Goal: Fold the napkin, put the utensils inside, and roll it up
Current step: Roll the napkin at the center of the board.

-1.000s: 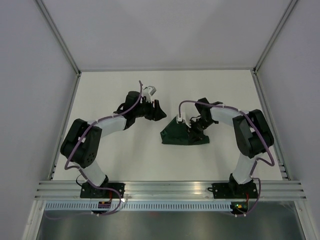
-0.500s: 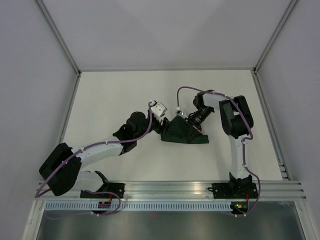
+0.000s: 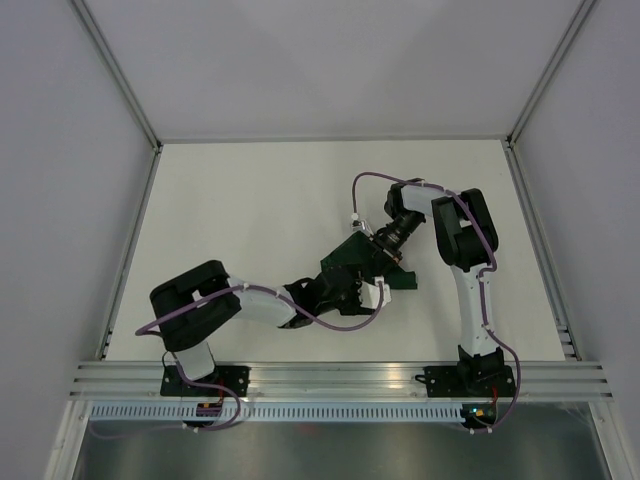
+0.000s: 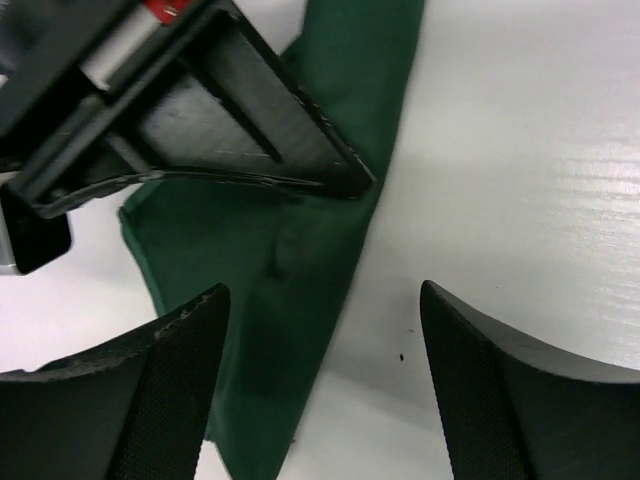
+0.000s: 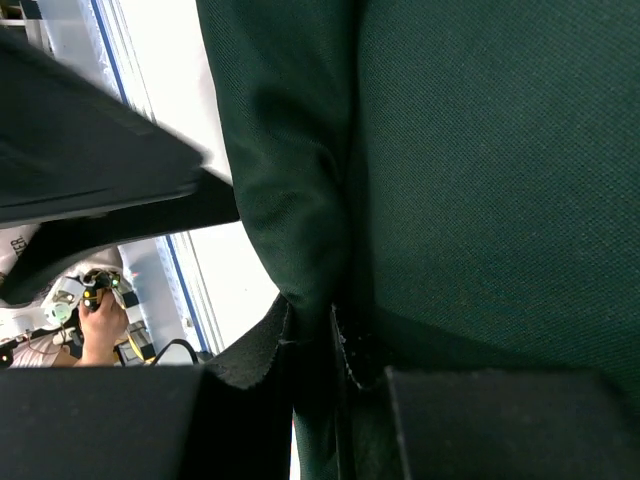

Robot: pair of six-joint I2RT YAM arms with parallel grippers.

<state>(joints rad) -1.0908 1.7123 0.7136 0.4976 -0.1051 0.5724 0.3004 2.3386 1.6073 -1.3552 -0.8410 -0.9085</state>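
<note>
The right gripper (image 5: 318,335) pinches a fold of the dark green fabric napkin (image 4: 265,265), the left gripper (image 4: 322,300) hovers released at its near side.

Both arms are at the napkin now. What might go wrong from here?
1. The left gripper is open, and the right gripper has a finger just beyond its tips. Advancing or closing may knock them together.
2. The right gripper pinches only a thin pleat of the napkin. A tug might slip it free or undo the fold.
3. No utensils show in any view, so lifting may spill them unseen.
</note>
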